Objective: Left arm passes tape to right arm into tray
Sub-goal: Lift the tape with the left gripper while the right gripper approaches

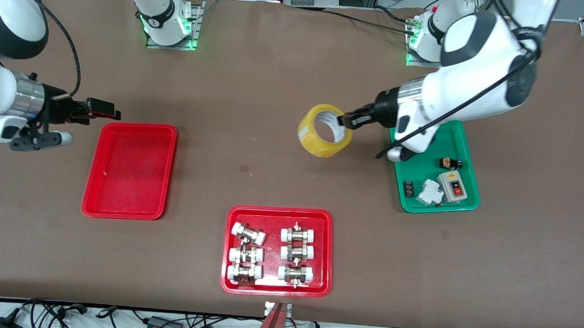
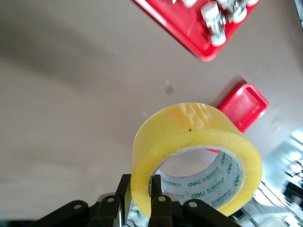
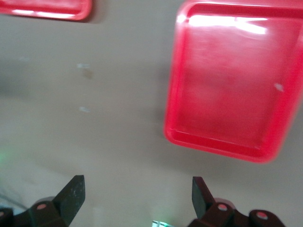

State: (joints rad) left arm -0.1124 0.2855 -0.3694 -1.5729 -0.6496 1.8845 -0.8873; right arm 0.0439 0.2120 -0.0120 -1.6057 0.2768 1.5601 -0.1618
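Observation:
The yellow tape roll (image 1: 324,130) hangs in the air over the middle of the table, held by my left gripper (image 1: 347,120). In the left wrist view the left gripper (image 2: 141,190) is shut on the wall of the tape (image 2: 189,142), one finger inside the hole and one outside. My right gripper (image 1: 108,109) is open and empty, in the air above the farther rim of the plain red tray (image 1: 130,170). In the right wrist view the right gripper (image 3: 137,189) has its jaws wide apart and the plain red tray (image 3: 227,142) lies below.
A red tray with white-capped metal fittings (image 1: 278,251) lies near the front edge. A green tray (image 1: 434,170) with small electrical parts lies under the left arm's wrist, toward the left arm's end of the table.

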